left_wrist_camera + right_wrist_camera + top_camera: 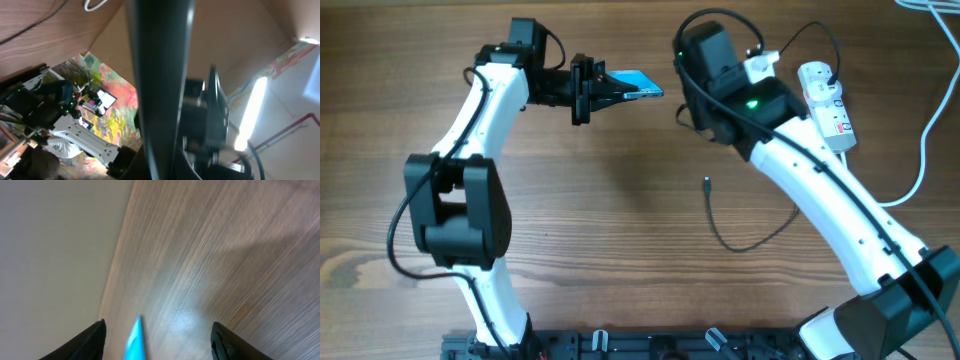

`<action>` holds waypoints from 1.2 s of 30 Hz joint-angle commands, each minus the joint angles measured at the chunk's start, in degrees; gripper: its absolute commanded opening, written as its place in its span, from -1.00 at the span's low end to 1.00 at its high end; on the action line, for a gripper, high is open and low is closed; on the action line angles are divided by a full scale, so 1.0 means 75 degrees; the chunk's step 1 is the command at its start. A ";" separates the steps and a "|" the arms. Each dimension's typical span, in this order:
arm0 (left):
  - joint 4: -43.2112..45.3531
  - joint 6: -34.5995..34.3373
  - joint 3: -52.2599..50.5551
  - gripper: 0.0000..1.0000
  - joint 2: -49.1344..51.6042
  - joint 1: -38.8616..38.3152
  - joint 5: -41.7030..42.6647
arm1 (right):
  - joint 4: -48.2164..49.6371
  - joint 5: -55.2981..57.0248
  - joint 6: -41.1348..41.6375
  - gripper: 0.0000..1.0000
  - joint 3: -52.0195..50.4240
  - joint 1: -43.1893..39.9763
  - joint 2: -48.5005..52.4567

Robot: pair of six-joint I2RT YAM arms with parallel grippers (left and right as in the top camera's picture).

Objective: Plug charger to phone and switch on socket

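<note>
In the overhead view my left gripper [618, 91] is shut on one end of the phone [643, 84] and holds it above the table with its turquoise screen showing. My right gripper [157, 337] is open, and the phone's turquoise edge [134, 342] points up between its fingers without touching them. In the overhead view the right wrist [708, 70] sits just right of the phone. The charger, a thin black cable [740, 240], lies on the table with its plug tip [706, 182] free. The white socket [828, 108] lies at the back right. The left wrist view is blurred by a dark shape.
A white adapter [761, 67] is plugged in at the socket's far end. The socket's thick white cord [925, 150] loops along the right edge of the wooden table [620, 230]. The right arm crosses above part of the black cable.
</note>
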 commanded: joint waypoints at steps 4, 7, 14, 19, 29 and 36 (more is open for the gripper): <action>-0.0495 0.1629 0.0003 -0.92 -0.1020 -0.0038 0.0291 | 0.0341 -0.4237 -0.6959 0.56 0.0114 -0.1399 -0.0055; -0.0839 0.2460 0.0003 -0.92 -0.1247 -0.0201 0.0291 | 0.0318 -0.7163 -0.8072 0.57 0.0114 -0.2256 0.0006; -0.0968 0.3022 0.0003 -0.92 -0.1320 -0.0933 0.0291 | -0.0280 -1.1427 -0.9958 0.71 0.0111 -0.3022 0.0522; -0.0833 0.3037 0.0003 -0.92 -0.1390 -0.1000 0.0291 | -0.0367 -1.2085 -0.9661 0.69 0.0105 -0.3031 0.0851; -0.0122 0.3194 0.0003 -0.92 -0.1856 -0.0702 0.0291 | 0.0356 -1.2750 -0.7950 0.51 0.0105 -0.3348 0.0889; 0.0166 0.3246 0.0003 -0.92 -0.1944 -0.0953 0.0291 | 0.0740 -1.2756 -0.7300 0.32 0.0105 -0.3212 0.0889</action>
